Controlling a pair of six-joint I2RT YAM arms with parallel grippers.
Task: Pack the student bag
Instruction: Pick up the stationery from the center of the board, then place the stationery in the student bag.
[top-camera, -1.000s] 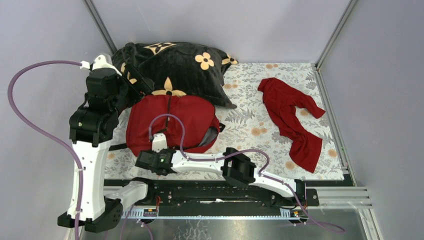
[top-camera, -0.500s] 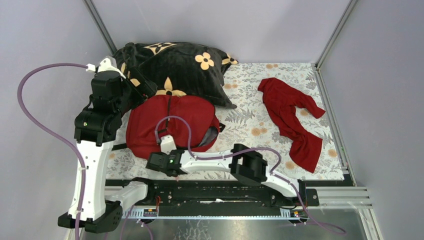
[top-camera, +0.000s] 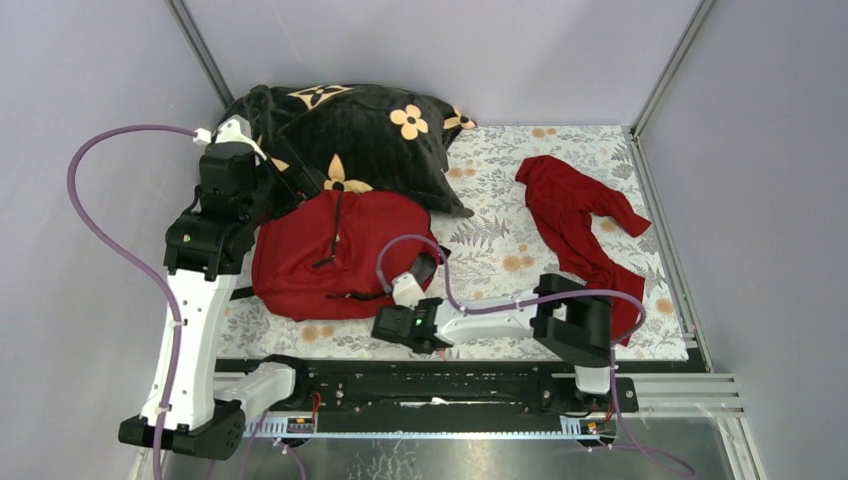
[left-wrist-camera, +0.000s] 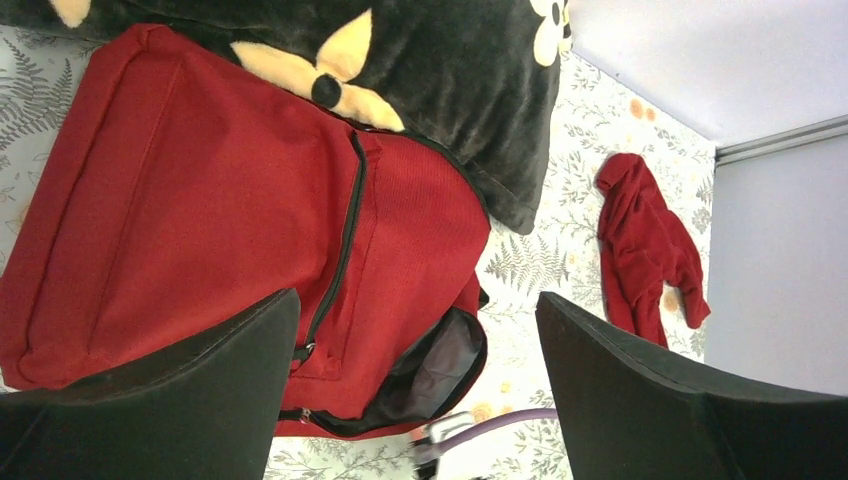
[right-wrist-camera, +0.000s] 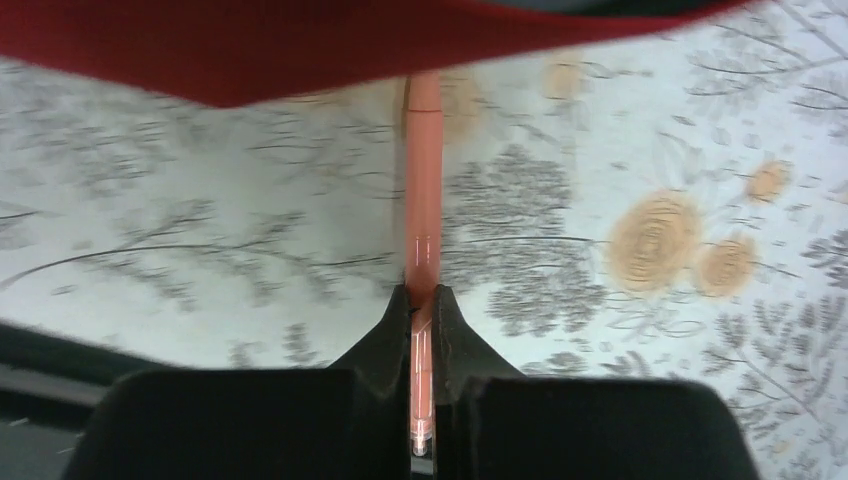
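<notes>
My left gripper (left-wrist-camera: 417, 297) is hanging with its jaws spread wide, gripping nothing. The student bag (left-wrist-camera: 200, 220) is lying flat directly beneath it, with the black flowered blanket (left-wrist-camera: 430, 80) just beyond. My right gripper (right-wrist-camera: 424, 295) is pinching a thin salmon pen (right-wrist-camera: 424, 170) that is pointing at the bag's red edge just ahead. I am judging the packing as barely begun: the pen is sitting outside the bag, and the red garment (top-camera: 585, 235) is lying well apart from both grippers.

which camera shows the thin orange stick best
Right wrist: the thin orange stick runs up the middle, pinched in the right gripper, its far end at the student bag. Top view shows only a tiny bit of it, and left wrist view shows no clear view of it.
</notes>
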